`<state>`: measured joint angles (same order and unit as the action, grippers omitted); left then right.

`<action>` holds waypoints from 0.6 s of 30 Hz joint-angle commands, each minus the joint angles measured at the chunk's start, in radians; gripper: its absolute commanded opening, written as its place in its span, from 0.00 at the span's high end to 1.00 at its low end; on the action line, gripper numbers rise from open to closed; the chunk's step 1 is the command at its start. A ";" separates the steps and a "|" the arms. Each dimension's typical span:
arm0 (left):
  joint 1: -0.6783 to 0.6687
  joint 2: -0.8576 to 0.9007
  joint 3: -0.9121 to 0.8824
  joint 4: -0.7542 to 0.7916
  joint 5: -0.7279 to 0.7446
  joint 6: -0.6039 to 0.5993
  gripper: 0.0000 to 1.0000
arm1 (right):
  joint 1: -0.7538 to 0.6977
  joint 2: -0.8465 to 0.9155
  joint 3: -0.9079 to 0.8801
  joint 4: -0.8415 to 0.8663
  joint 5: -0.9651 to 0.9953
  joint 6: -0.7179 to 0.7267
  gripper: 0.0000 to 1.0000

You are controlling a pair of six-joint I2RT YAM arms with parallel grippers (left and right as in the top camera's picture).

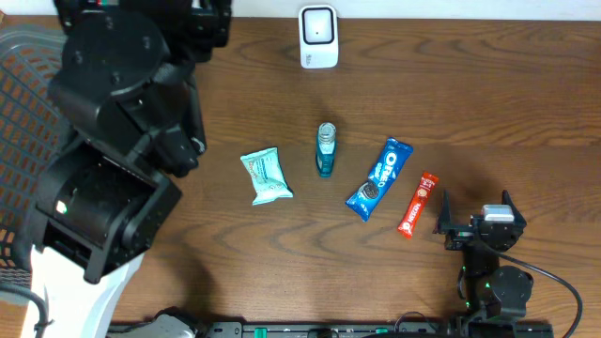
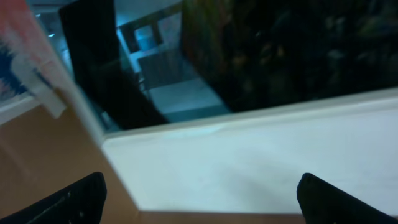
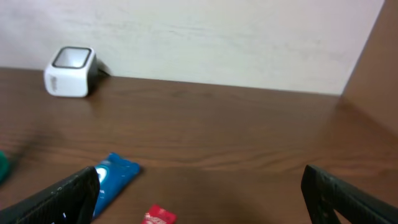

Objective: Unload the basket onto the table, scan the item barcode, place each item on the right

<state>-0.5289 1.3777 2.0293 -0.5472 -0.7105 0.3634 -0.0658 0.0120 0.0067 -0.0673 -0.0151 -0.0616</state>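
Several items lie in a row on the brown table: a mint-green packet, a teal bottle standing upright, a blue Oreo pack and a red snack bar. The white barcode scanner stands at the table's far edge. My right gripper hovers above the table, just right of the red bar, open and empty. The right wrist view shows the Oreo pack, the red bar and the scanner ahead of the open gripper. My left arm is raised high at the left. Its gripper is open, holds nothing and faces a white surface.
A grey mesh basket sits at the left edge, partly under the left arm. A pale wall rises behind the table's far edge. Cables and the arm base sit at the near right.
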 commanded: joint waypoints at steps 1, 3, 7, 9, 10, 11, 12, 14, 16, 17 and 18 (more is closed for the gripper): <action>0.058 -0.052 -0.072 -0.005 -0.012 -0.027 0.02 | 0.007 -0.005 -0.001 -0.005 -0.037 0.127 0.01; 0.089 -0.097 -0.129 -0.005 0.004 -0.065 0.02 | 0.007 0.005 0.001 -0.004 -0.049 0.177 0.01; 0.166 -0.232 -0.282 -0.008 0.142 -0.113 0.02 | 0.007 0.051 0.044 -0.046 -0.124 0.235 0.01; 0.208 -0.315 -0.365 0.001 0.233 -0.151 0.02 | 0.007 0.093 0.100 -0.116 -0.126 0.261 0.01; 0.229 -0.356 -0.402 0.009 0.266 -0.173 0.02 | 0.007 0.120 0.138 -0.158 -0.126 0.270 0.01; 0.248 -0.393 -0.438 0.017 0.290 -0.188 0.02 | 0.007 0.151 0.180 -0.202 -0.126 0.272 0.01; 0.264 -0.425 -0.466 0.026 0.309 -0.195 0.02 | 0.007 0.187 0.230 -0.254 -0.126 0.272 0.01; 0.301 -0.500 -0.529 0.050 0.337 -0.228 0.02 | 0.007 0.277 0.352 -0.377 -0.126 0.271 0.01; 0.329 -0.561 -0.571 0.071 0.348 -0.279 0.02 | 0.007 0.367 0.469 -0.487 -0.127 0.271 0.01; 0.343 -0.589 -0.587 0.075 0.371 -0.301 0.02 | 0.007 0.425 0.546 -0.560 -0.129 0.271 0.01; 0.354 -0.612 -0.600 0.077 0.401 -0.319 0.02 | 0.007 0.467 0.602 -0.613 -0.136 0.271 0.01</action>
<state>-0.2039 0.8120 1.4677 -0.4820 -0.4076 0.1387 -0.0654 0.3862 0.4671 -0.6163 -0.1280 0.1871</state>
